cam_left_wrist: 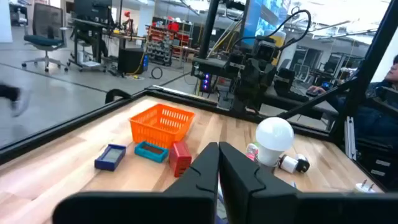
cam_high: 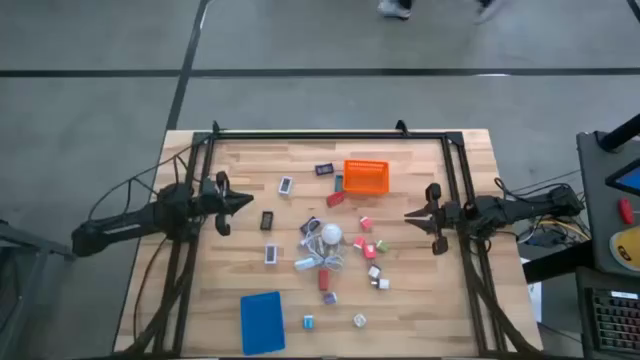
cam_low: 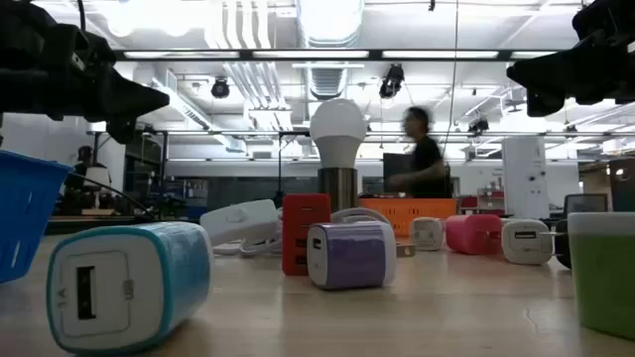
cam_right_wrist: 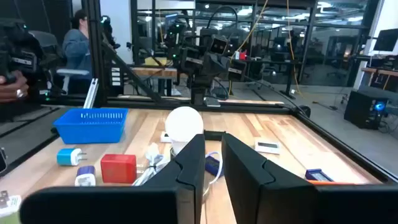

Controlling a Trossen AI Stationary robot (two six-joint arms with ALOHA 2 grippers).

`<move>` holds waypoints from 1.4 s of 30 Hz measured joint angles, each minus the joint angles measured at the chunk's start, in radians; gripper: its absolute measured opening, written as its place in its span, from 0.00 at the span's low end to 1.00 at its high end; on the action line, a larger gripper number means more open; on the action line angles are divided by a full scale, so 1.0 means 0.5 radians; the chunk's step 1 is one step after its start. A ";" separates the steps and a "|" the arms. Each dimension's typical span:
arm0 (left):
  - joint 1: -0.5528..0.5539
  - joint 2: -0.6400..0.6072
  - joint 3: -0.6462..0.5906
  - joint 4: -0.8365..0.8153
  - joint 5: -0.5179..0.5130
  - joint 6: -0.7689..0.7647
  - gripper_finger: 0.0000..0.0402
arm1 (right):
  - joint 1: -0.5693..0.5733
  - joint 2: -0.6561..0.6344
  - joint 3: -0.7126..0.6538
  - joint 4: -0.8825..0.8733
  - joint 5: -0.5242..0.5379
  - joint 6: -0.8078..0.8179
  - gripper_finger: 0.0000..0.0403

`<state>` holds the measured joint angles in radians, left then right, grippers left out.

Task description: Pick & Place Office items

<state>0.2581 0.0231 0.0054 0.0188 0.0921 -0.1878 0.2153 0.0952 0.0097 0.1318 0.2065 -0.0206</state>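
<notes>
While both arms hang clear of the scatter, no item has yet been approached, so the step in hand is judged to be choosing a first piece. The left gripper [cam_high: 243,203], seen at centre left of the high view, is closed with nothing between its fingers. The right gripper [cam_high: 412,214], at centre right, shows a narrow gap between its fingers in its own wrist view and nothing is held there.

The office items [cam_high: 345,260] are spread across the middle of the table [cam_high: 420,310], clustered around a white bulb [cam_high: 330,237]. An orange basket [cam_high: 366,176] sits toward the upper centre and a blue basket [cam_high: 262,322] toward the lower left.

A good start would be an outlying piece, such as the red block [cam_high: 335,198] just left of the orange basket, since the pieces crowded against the bulb and its cord could be dragged along. The fingers should be opened well before descent.

Layout and spacing are given only by the high view. Heights are given only by the low view, where the chargers are seen lying on the wood with the bulb upright on its metal base among them, and a person is seen blurred in the room behind.
</notes>
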 joint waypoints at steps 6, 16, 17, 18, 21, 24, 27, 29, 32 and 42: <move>0.001 0.000 -0.001 0.029 -0.021 0.023 0.04 | 0.001 -0.003 0.000 0.047 0.007 0.036 0.13; 0.001 0.006 0.000 -0.007 -0.014 0.030 0.04 | 0.001 -0.002 0.000 0.072 0.012 0.043 0.13; 0.001 0.006 0.000 -0.007 -0.014 0.030 0.04 | 0.001 -0.002 0.000 0.072 0.012 0.043 0.13; 0.001 0.006 -0.001 -0.007 -0.014 0.030 0.04 | 0.001 -0.002 0.000 0.071 0.012 0.043 0.13; 0.001 0.006 0.000 -0.007 -0.014 0.029 0.04 | 0.001 -0.002 0.000 0.071 0.012 0.045 0.13; 0.001 0.006 0.000 -0.008 -0.014 0.028 0.04 | 0.001 -0.002 0.000 0.069 0.012 0.060 0.13; 0.001 0.006 0.000 -0.008 -0.014 0.034 0.04 | 0.001 -0.002 0.000 0.070 0.012 0.065 0.13; 0.001 0.007 0.000 -0.008 -0.015 0.052 0.04 | 0.001 -0.002 0.000 0.069 0.012 0.065 0.13; 0.001 0.008 0.000 -0.009 -0.015 0.068 0.04 | 0.001 -0.002 0.000 0.069 0.012 0.062 0.13; 0.001 0.008 0.000 -0.010 -0.015 0.068 0.04 | 0.001 -0.002 0.000 0.068 0.012 0.057 0.13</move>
<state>0.2584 0.0269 0.0055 0.0139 0.0845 -0.1539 0.2157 0.0940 0.0097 0.1658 0.2124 0.0078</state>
